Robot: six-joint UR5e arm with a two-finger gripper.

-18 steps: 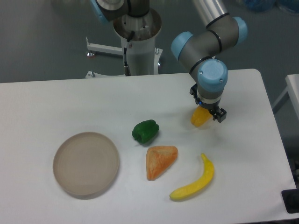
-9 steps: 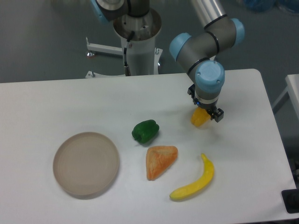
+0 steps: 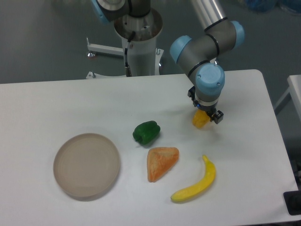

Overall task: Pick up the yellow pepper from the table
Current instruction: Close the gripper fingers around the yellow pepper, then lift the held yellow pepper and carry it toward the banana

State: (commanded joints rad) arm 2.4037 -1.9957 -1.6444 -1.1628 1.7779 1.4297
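Observation:
The yellow pepper (image 3: 199, 119) is a small yellow-orange lump on the white table (image 3: 56, 103), right of centre. My gripper (image 3: 205, 115) hangs straight over it, with the blue wrist cap hiding most of the fingers. The fingers stand open above the pepper. The pads do not press on it. The pepper's lower left half shows below the wrist.
A green pepper (image 3: 146, 132) lies left of the yellow one. An orange wedge-shaped piece (image 3: 161, 162) and a long yellow banana (image 3: 196, 184) lie nearer the front. A round tan plate (image 3: 86, 165) sits at the front left. The arm's base column (image 3: 139, 37) stands behind the table.
The wrist has barely moved over the pepper. The pepper has stayed at nearly the same spot on the table.

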